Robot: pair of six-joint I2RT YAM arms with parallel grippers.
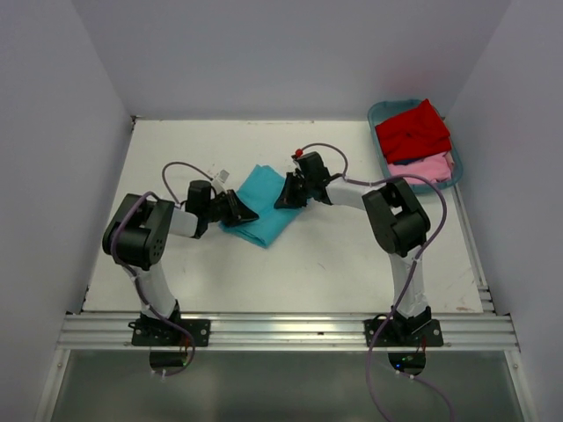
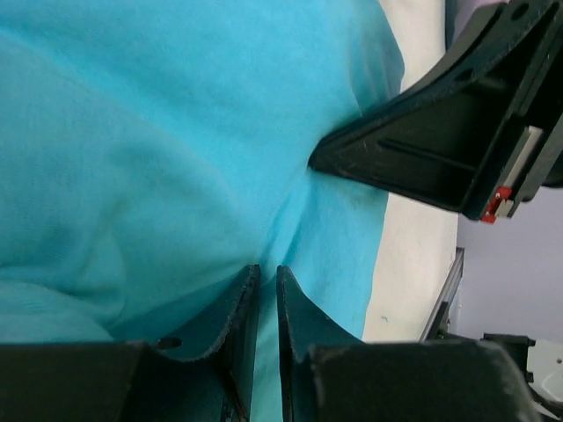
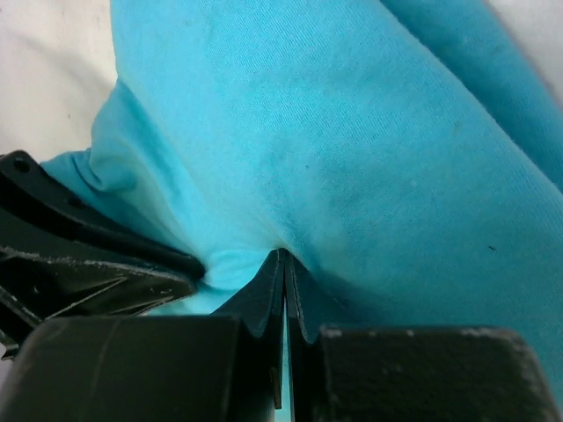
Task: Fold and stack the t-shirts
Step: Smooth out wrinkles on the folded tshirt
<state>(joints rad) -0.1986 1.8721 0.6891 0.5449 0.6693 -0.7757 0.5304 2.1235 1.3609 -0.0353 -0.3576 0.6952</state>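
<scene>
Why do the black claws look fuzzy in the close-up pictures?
Left wrist view: the fingers sit right by the lens, so they blur; the shirt beyond looks sharper. Right wrist view: same, cloth weave shows. Top view: even light, soft shadows.

White tabletop [image 1: 334,255] below left claw [image 1: 244,211] and right claw [image 1: 283,195]; a bare strip of it just right of left claw in its wrist view, another up-left of right claw in its own. Teal plastic tub [image 1: 376,112] well beyond right claw, off to its right, in the back corner. Small white scrap [image 1: 222,177] just behind left claw, fixed to the left wrist; kind not readable. Aluminium rail [image 1: 290,330] well nearer than both claws, along the front edge. Second slotted rail [image 1: 476,264] far right of right claw. Pale walls [image 1: 264,53] behind and at either side.
</scene>
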